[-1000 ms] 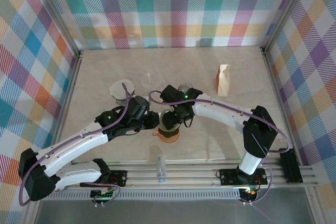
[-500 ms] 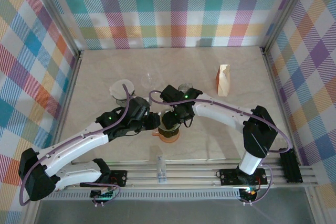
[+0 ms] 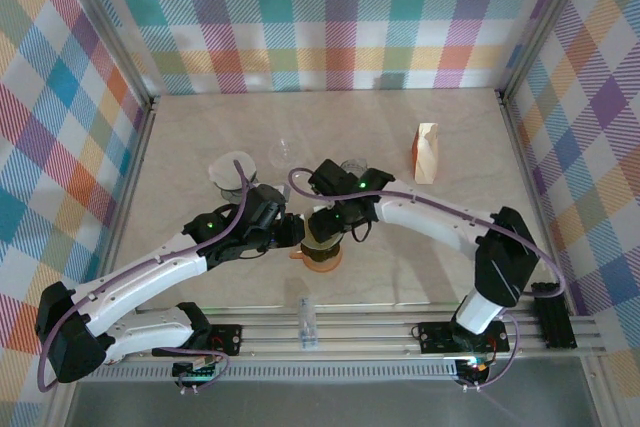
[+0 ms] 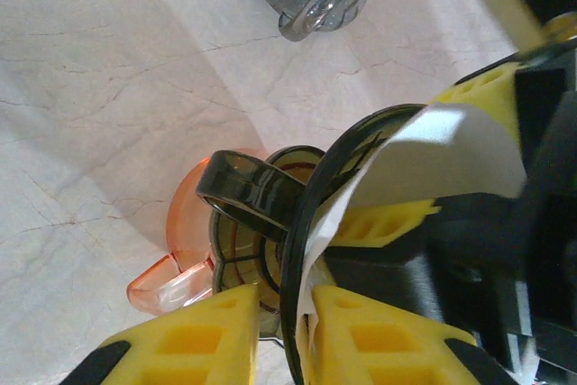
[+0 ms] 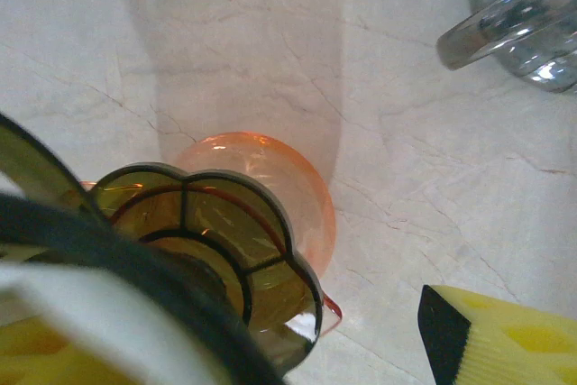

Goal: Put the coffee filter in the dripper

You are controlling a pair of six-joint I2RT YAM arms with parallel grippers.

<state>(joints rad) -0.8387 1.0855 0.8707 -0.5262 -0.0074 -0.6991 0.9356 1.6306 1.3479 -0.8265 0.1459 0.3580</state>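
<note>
The amber glass dripper (image 5: 225,241) with a black rim (image 4: 293,250) stands on an orange cup (image 3: 322,259) at the table's middle. The white coffee filter (image 4: 424,151) lies inside the dripper against its wall, its edge along the rim. My left gripper (image 4: 281,295) straddles that rim from the left, shut on it with the filter's edge pinched on the inner side. Over the dripper, my right gripper (image 3: 335,219) is open wide. One of its fingers is inside behind the filter (image 5: 90,313), and the other finger (image 5: 505,340) is outside, off to the right.
A grey glass jug (image 3: 350,167) stands just behind the dripper. A tan paper bag (image 3: 427,152) is at the back right. White filters (image 3: 228,169) and a clear glass (image 3: 283,152) sit at the back left. A small clear item (image 3: 307,322) lies on the front rail.
The right arm's elbow has swung slightly to the right and its gripper has shifted a little over the dripper. The left arm and the dripper have stayed put.
</note>
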